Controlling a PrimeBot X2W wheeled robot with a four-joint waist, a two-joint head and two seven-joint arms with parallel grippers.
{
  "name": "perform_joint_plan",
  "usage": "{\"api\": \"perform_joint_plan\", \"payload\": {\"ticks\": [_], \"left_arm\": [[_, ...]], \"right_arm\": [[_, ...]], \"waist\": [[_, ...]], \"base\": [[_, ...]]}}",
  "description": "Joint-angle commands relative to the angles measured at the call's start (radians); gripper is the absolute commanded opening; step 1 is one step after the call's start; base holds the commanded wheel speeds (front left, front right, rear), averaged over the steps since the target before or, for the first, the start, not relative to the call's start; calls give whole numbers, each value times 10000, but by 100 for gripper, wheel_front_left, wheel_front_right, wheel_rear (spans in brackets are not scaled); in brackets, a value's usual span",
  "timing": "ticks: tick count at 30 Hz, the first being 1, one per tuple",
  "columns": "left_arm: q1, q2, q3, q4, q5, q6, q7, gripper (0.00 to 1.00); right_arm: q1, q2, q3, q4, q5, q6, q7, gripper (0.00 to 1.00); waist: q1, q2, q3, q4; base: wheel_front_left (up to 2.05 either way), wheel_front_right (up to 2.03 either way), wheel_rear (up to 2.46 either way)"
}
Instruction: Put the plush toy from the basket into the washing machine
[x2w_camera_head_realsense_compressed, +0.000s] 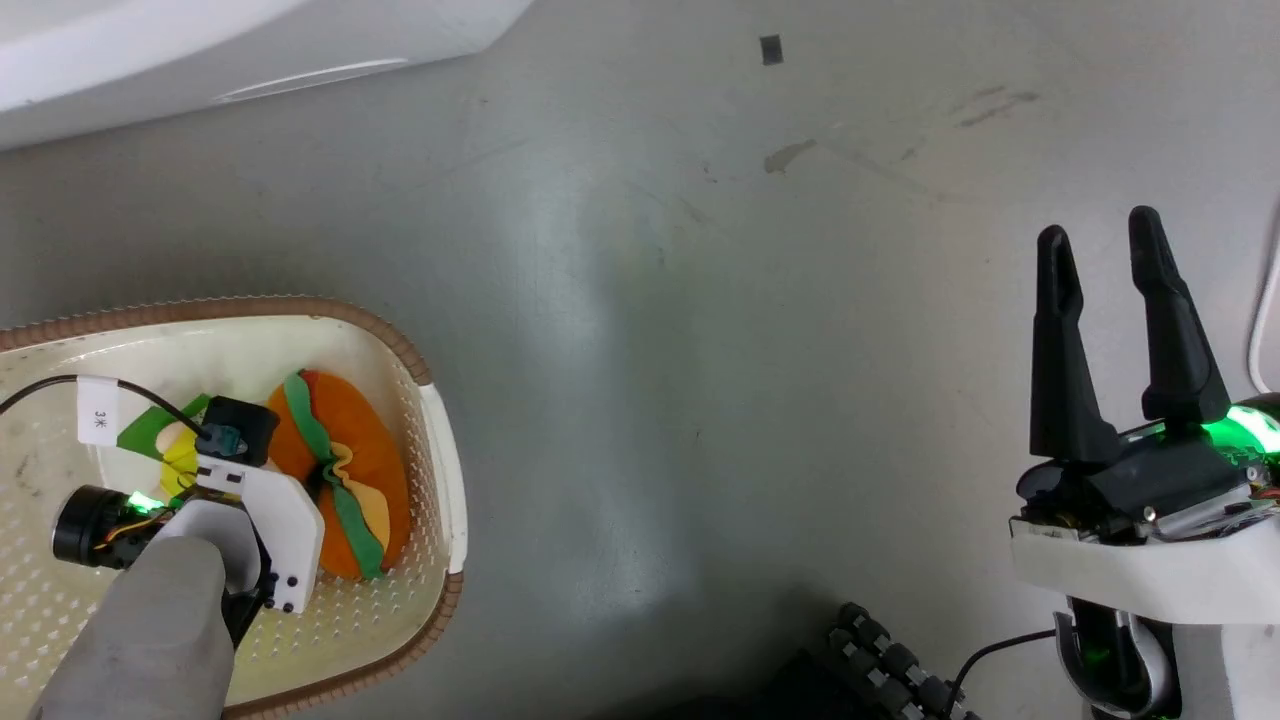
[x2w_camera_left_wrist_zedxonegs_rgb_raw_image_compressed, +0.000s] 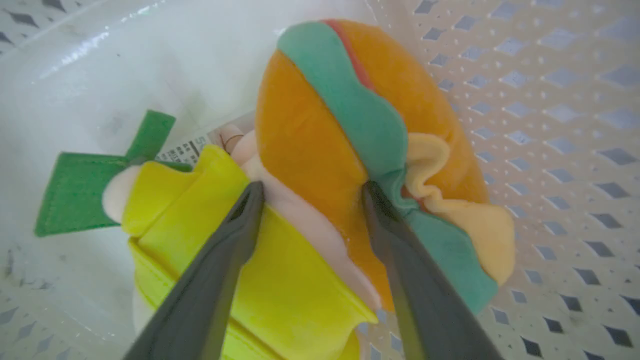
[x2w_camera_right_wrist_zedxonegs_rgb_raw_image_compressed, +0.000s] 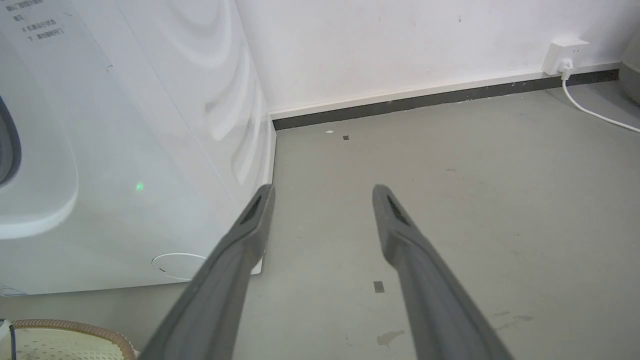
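1. Shows the left gripper (x2w_camera_left_wrist_zedxonegs_rgb_raw_image_compressed: 312, 192) with its two long dark fingers parted, set either side of one orange bun of the soft hamburger-shaped plush toy (x2w_camera_left_wrist_zedxonegs_rgb_raw_image_compressed: 305, 125), with the tips touching the fabric: one at the pale pink layer, one in the green lettuce fold. Not closed tight on it.
2. Places the toy, standing on edge, inside the cream-white perforated plastic basket (x2w_camera_head_realsense_compressed: 400, 340) with the brown rim, close to its right-hand wall, above a small printed sticker (x2w_camera_left_wrist_zedxonegs_rgb_raw_image_compressed: 187, 147) on the basket's bottom.
3. Shows the right gripper (x2w_camera_head_realsense_compressed: 1100, 228), well apart from the basket, with fingers spread and nothing between them, over bare grey floor (x2w_camera_head_realsense_compressed: 700, 350).
4. Sets the large white washing machine (x2w_camera_right_wrist_zedxonegs_rgb_raw_image_compressed: 150, 150) beyond the basket, against a white wall with a white socket (x2w_camera_right_wrist_zedxonegs_rgb_raw_image_compressed: 565, 52) and cable (x2w_camera_right_wrist_zedxonegs_rgb_raw_image_compressed: 595, 114).
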Motion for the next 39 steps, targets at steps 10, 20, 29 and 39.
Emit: {"api": "perform_joint_plan", "payload": {"ticks": [10, 20, 29, 39], "left_arm": [[597, 54, -945, -337, -1093, -30, 359, 0], [1525, -670, -1457, -259, -1810, -30, -469, 0], [2620, -1314, -1715, -343, -2302, -30, -1627, 0], [3586, -1256, -942, -2215, -2284, 390, -1820, 0]], "right_arm": [[-174, -3, -36, 197, -25, 8, -55, 100], [274, -3, -217, 653, -613, 8, -55, 100], [922, -3, -316, 1146, -1144, 8, -55, 100], [1803, -3, -592, 1326, -1466, 8, -55, 100]], "waist": [[-1, 0, -659, 59], [-1, 0, -2786, 662], [-1, 0, -4861, 1460], [-1, 0, -6399, 2439]], "base": [[0, 0, 0], [0, 0, 0], [0, 0, 0], [0, 0, 0]]}}
